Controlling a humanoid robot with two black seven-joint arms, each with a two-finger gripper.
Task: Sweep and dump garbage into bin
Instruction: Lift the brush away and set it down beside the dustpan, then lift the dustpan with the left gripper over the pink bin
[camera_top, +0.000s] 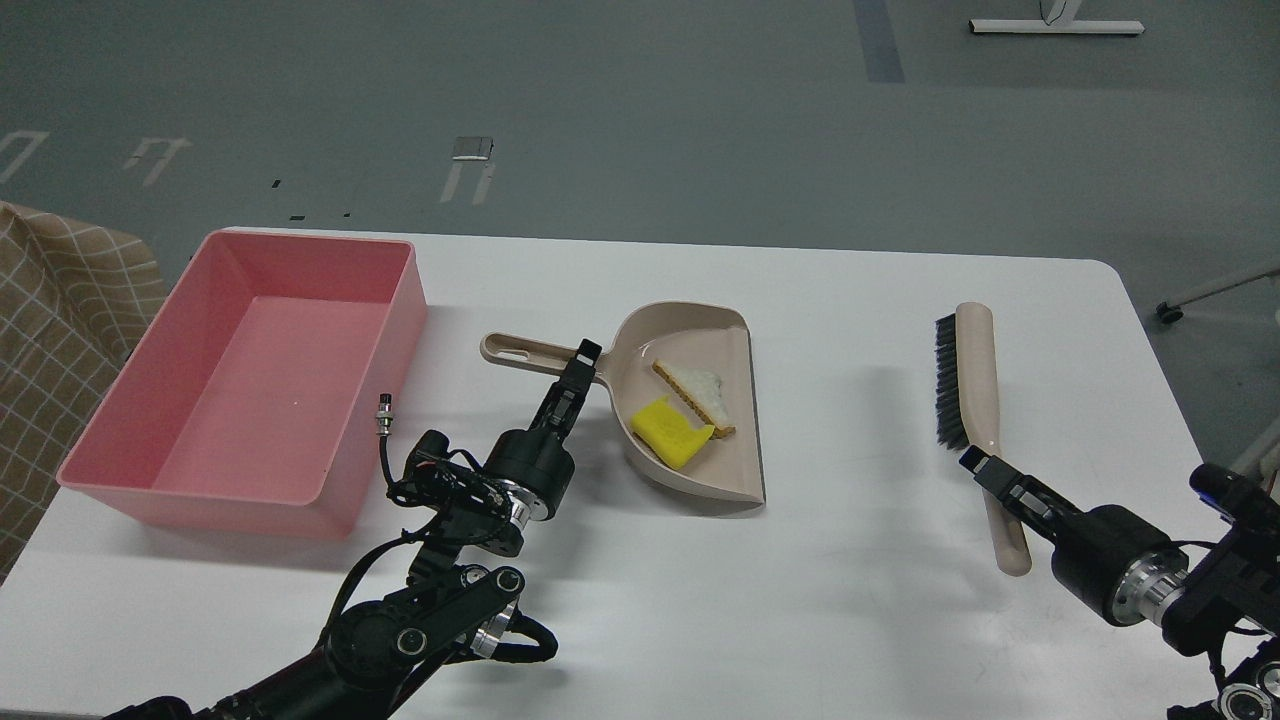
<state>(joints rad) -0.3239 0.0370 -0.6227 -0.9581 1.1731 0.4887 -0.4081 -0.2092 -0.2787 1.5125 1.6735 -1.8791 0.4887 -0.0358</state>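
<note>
The beige dustpan (735, 455) sits at the table's middle with its handle (515, 353) pointing left. In its pan lie the garbage pieces: the yellow sponge chunk (668, 432) and the triangular white bread slice (700, 390). My left gripper (580, 362) is shut on the handle where it joins the pan. The pink bin (398, 330) stands at the left, nothing showing inside it. My right gripper (990, 472) is shut on the handle of the beige brush (975, 370), whose black bristles face left.
A checkered cloth (60, 300) hangs at the far left beside the bin. The white table (840, 300) ends just right of the brush. Chair wheels (1165, 312) stand on the floor at right.
</note>
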